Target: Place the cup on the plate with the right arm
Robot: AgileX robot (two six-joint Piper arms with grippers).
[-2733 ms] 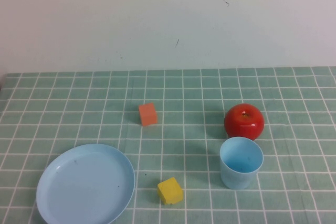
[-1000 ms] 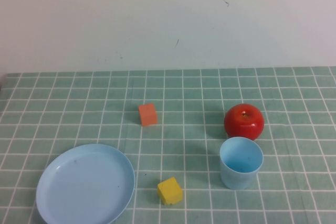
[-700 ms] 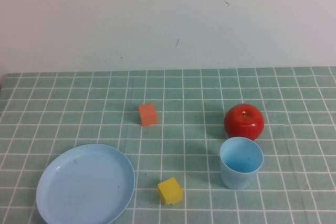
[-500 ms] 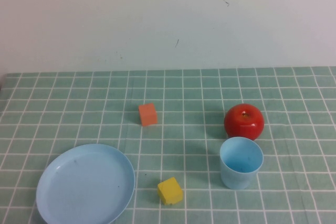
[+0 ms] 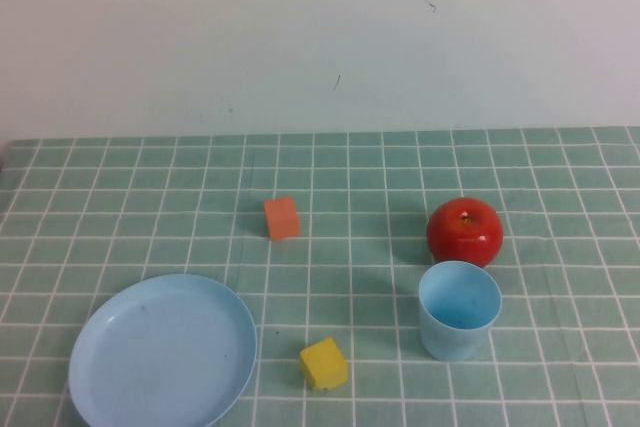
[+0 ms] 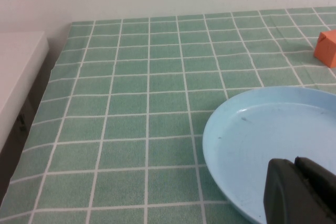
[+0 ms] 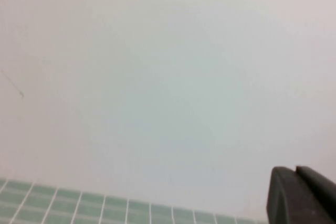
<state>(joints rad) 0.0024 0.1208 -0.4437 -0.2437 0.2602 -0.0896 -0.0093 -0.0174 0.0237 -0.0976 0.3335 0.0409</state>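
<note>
1. The apple (image 5: 465, 232) sits just behind the cup (image 5: 459, 310), nearly touching; a careless reach could knock either over.
2. The right gripper (image 7: 303, 196) points at the wall, fingers together; the left gripper (image 6: 299, 191), also closed, hovers short of the plate (image 5: 160, 352).
3. The cup is pale blue, upright and empty, well right of the plate, with a yellow block (image 5: 324, 363) between them.
</note>
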